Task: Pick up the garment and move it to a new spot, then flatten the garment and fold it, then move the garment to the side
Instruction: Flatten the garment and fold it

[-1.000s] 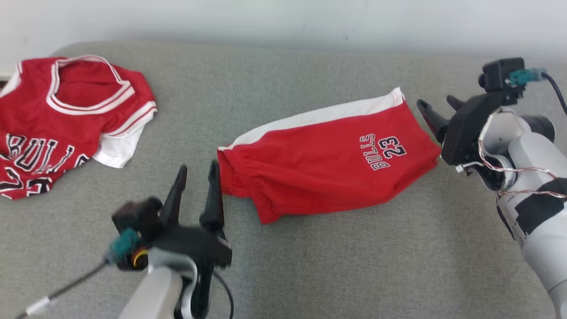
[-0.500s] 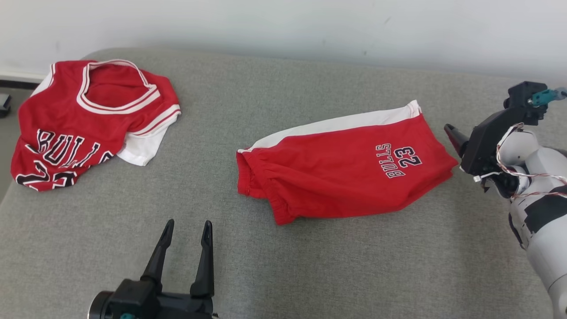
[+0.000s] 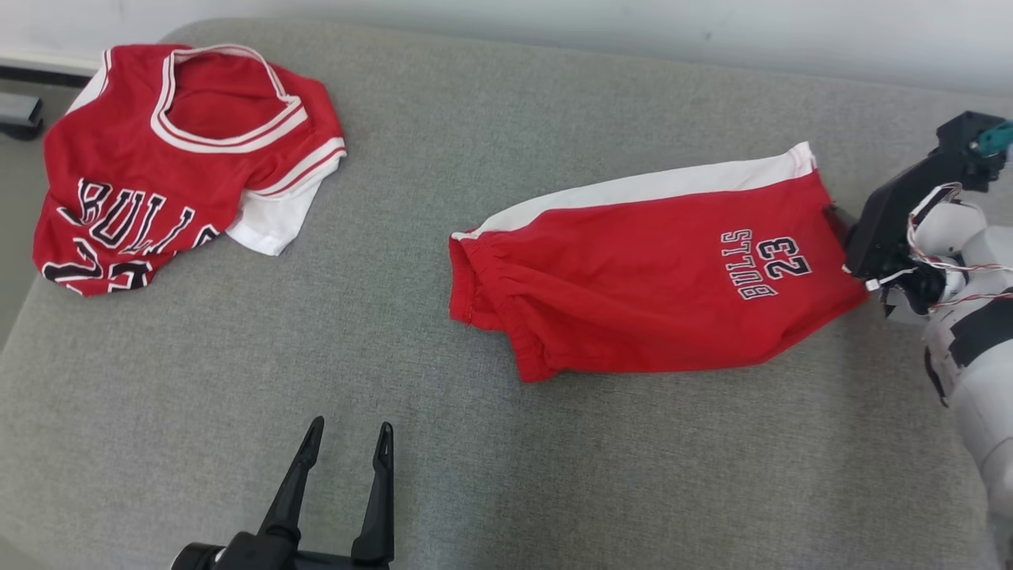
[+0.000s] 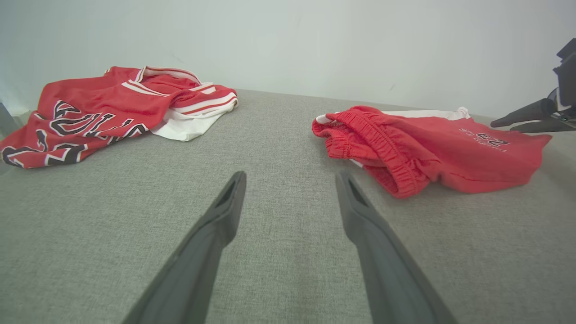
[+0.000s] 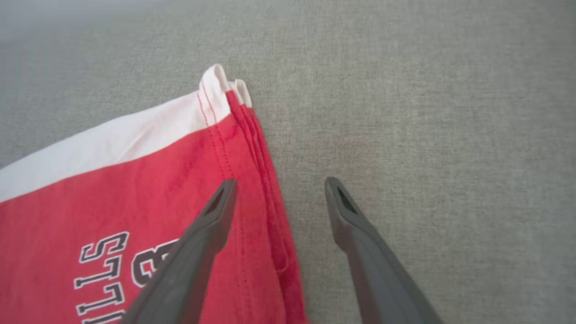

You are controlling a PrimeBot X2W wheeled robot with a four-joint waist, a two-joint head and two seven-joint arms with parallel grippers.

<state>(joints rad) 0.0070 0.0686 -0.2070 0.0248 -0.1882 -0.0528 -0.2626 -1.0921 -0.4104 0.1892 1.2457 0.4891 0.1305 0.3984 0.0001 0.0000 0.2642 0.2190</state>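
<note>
Lying folded on the right half of the grey cushion point(image 3: 506, 475), the red shorts point(image 3: 633, 301) point their elastic waistband to the middle and the leg hem to the right edge. White side stripe is on the far side, "BULLS 23" print near the hem. Red jersey point(image 3: 158, 174) lies crumpled at the far left corner, well apart from the shorts, and reaches about to the left edge. Btw. the two garments a strip of bare fabric runs from the far edge, by the white wall point(image 3: 554, 16), to the near edge; the whole near part is bare too. L gripper point(image 3: 350, 427) hangs over this near part, fingers spread, holding nothing. R gripper point(image 5: 280, 181) is at the hem of the shorts, fingers also spread. One finger point(image 5: 198, 243) is over the red cloth, the other over bare grey fabric, hem line btw. them. Whether a fingertip touches the cloth, I cannot tell.
</note>
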